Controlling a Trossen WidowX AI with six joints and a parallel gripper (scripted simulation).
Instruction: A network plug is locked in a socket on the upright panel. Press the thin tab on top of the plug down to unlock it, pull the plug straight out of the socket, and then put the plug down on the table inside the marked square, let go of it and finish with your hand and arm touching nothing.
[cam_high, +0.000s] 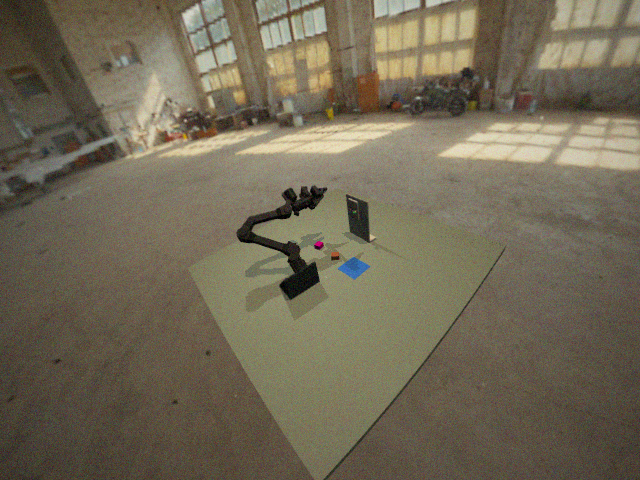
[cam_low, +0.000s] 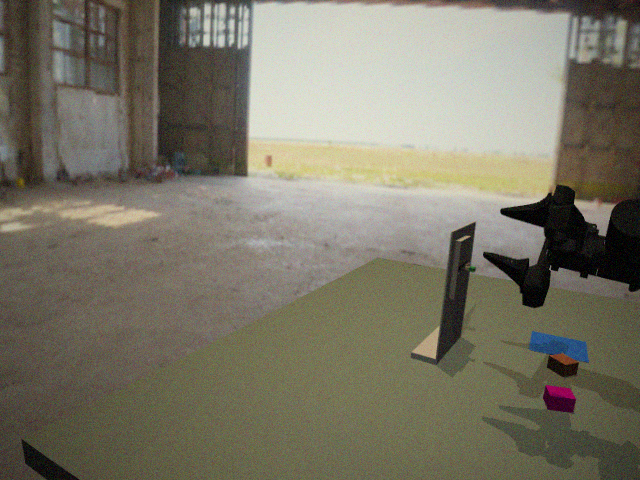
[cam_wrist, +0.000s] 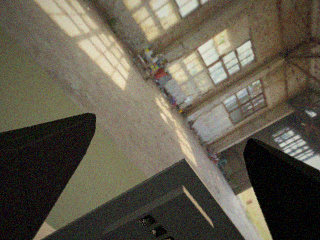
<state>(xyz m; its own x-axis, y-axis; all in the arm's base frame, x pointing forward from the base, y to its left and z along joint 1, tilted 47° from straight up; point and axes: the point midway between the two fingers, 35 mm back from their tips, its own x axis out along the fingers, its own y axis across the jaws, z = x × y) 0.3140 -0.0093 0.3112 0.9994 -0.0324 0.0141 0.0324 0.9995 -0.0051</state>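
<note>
Jutting from the upright panel (cam_high: 362, 225) (cam_low: 451, 322) (cam_wrist: 120, 210), the green plug (cam_high: 354, 211) (cam_low: 469, 268) points armward.

Green plug (cam_high: 354, 211) (cam_low: 470, 268) — small, seated in dark upright panel (cam_high: 358, 222) (cam_low: 456, 299) (cam_wrist: 130, 210), blue square (cam_high: 354, 267) (cam_low: 559, 346) — flat.

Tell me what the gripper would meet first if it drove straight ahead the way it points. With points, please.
Probably the upper part of the upright panel (cam_high: 364, 224) (cam_low: 450, 320) (cam_wrist: 120, 207), ahead of the open gripper (cam_high: 324, 191) (cam_low: 492, 232) (cam_wrist: 171, 134); depth is unclear, and it might pass over the top edge.
</note>
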